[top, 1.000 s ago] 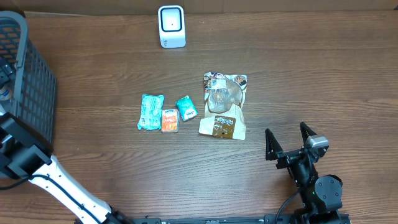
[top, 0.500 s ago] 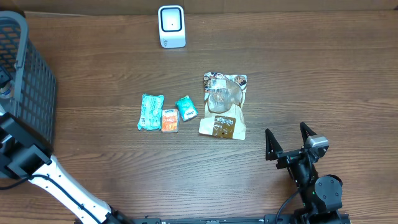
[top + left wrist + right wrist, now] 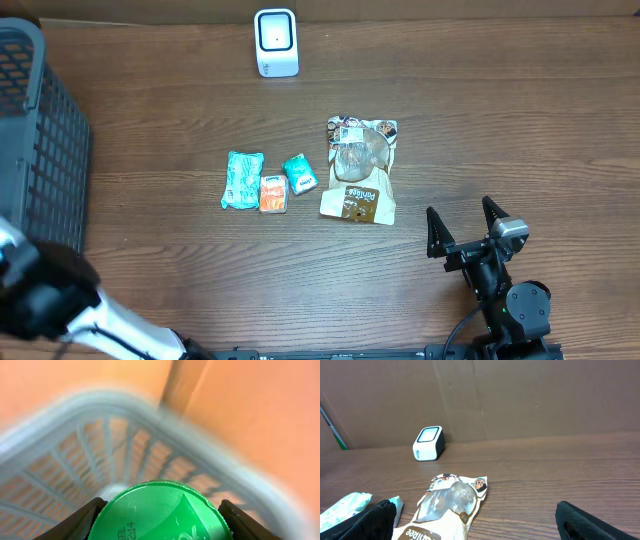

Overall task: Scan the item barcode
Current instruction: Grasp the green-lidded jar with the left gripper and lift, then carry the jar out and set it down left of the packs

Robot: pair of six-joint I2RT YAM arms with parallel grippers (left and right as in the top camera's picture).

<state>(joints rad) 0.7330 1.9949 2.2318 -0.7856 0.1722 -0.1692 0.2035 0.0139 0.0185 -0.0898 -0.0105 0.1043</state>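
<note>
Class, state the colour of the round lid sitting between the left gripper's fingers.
The lid is bright green; the left wrist view shows it best.

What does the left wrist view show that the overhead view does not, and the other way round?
Only the left wrist view: a green lid held between the left fingers. Only the overhead view: the white scanner, the snack bag, three small packets, and the right fingers standing open. Both: the grey basket, blurred in the wrist view.
</note>
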